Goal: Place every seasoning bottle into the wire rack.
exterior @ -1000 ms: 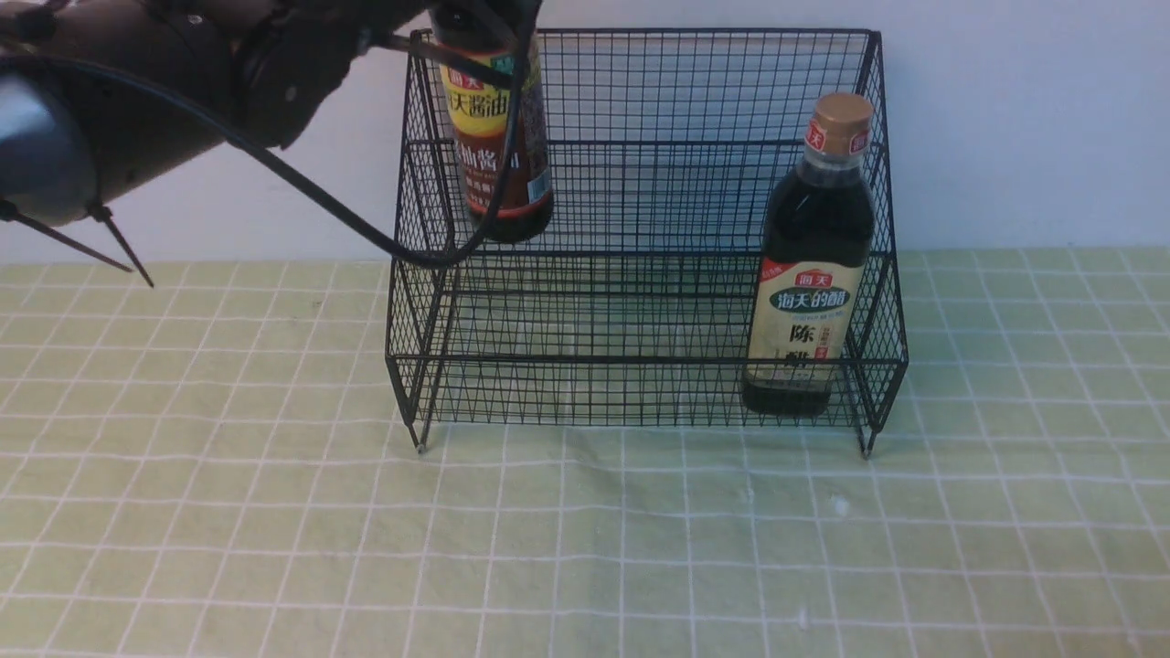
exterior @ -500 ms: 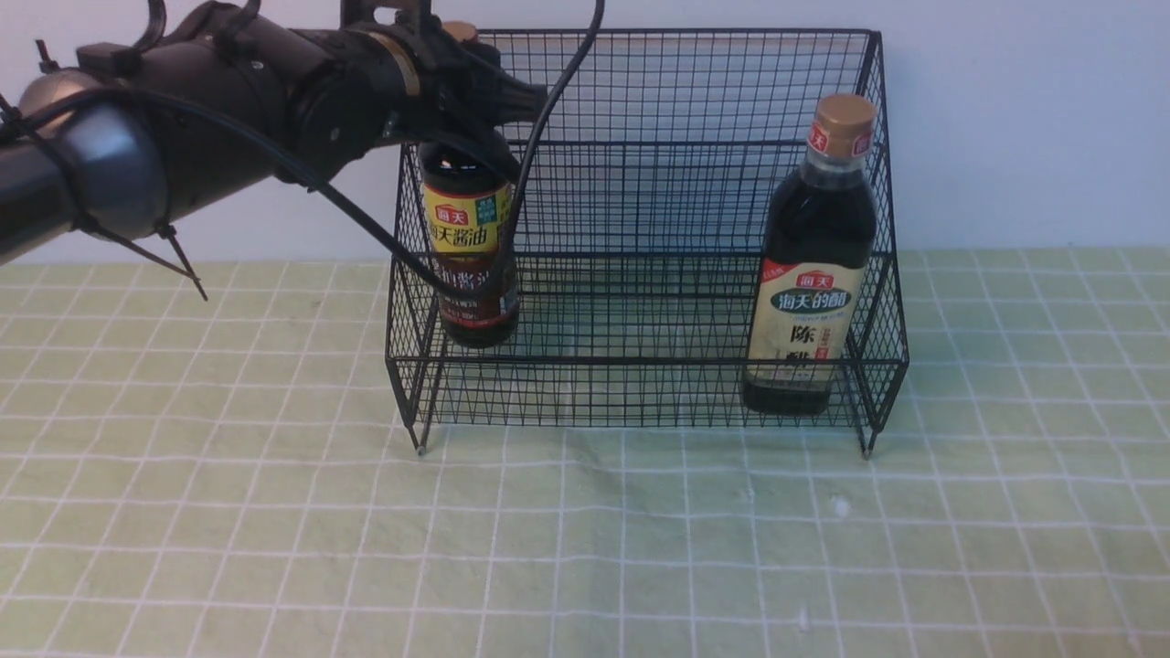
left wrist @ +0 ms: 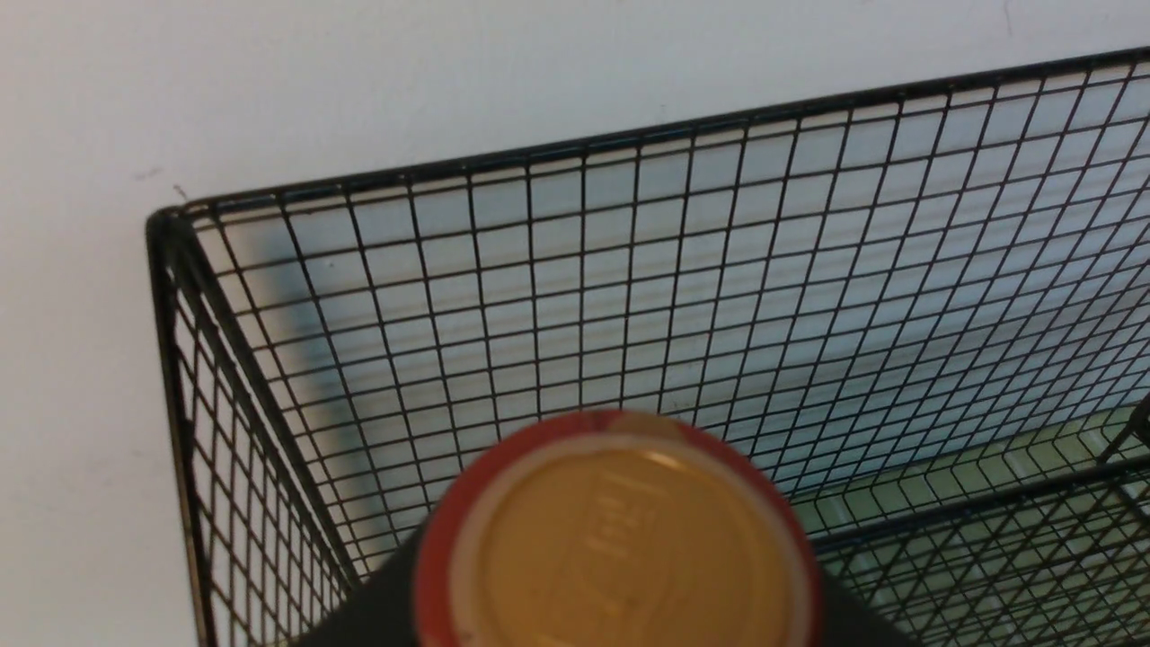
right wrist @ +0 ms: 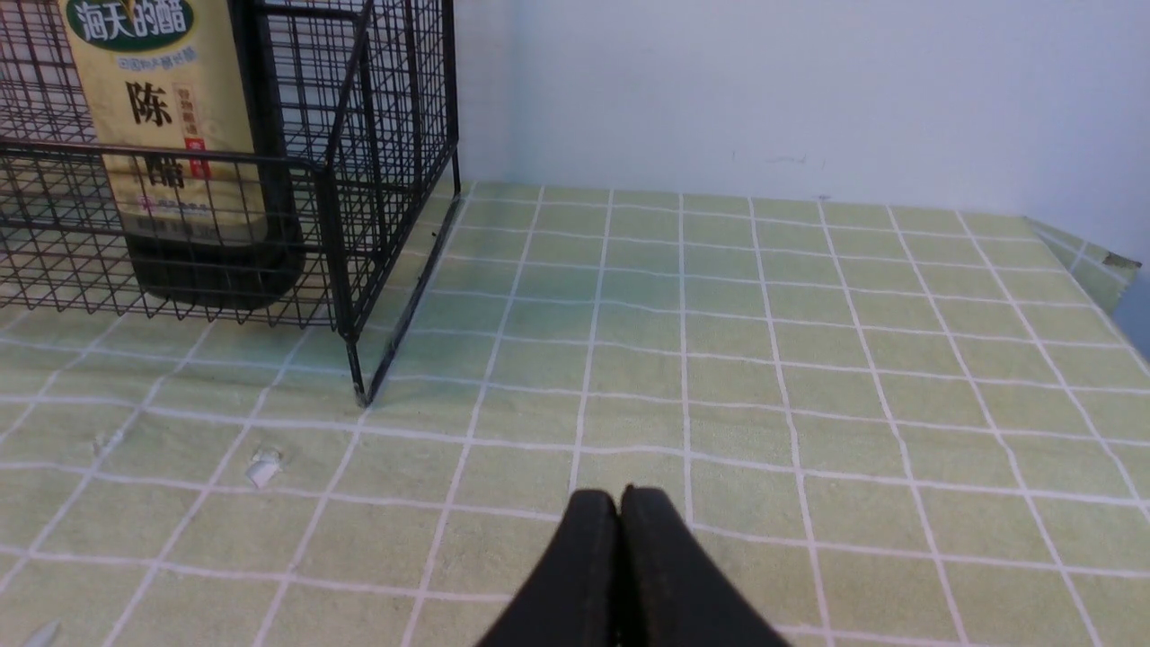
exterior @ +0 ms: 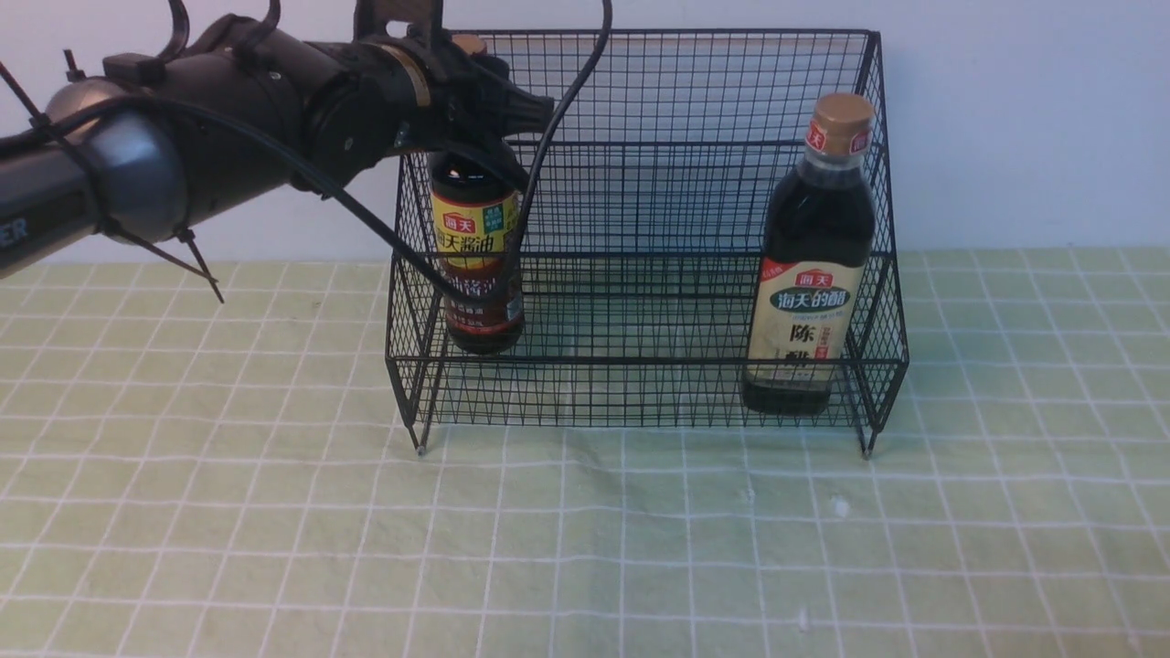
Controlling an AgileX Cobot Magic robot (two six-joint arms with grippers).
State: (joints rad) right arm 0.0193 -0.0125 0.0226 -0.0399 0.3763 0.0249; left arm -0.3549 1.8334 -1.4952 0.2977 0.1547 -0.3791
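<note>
In the front view, a tall black wire-mesh rack with sloping sides and short feet (exterior: 640, 360) stands on the desk covered in pale green cloth with a white grid (exterior: 585, 530), in front of a plain whitish wall (exterior: 1024, 119). Inside it, toward the robot's right end, a square-shouldered bottle of dark liquid with a tan cap and beige label (exterior: 809, 265) leans a little, its base behind the low front mesh. At the left end, a dark bottle with a yellow and red-brown label (exterior: 477, 247) is within the rack's outline, its base seen above the front rail; whether it rests on the mesh cannot be told. The left arm, black and silver with loose dark cables (exterior: 247, 110), reaches across to this bottle, and the left gripper (exterior: 489, 114) has its fingers closed around the neck, parted by its width, below the cap.

In the left wrist view, the bottle's round tan cap with a red rim (left wrist: 620, 548) fills the near part, with the rack's mesh corner beyond; dark blurred shapes flank the cap.

In the right wrist view, the right gripper's black fingers (right wrist: 624, 503) are shut, tips together, with nothing between them, above the desk. The beige-labelled bottle's lower part shows behind the rack's mesh.
</note>
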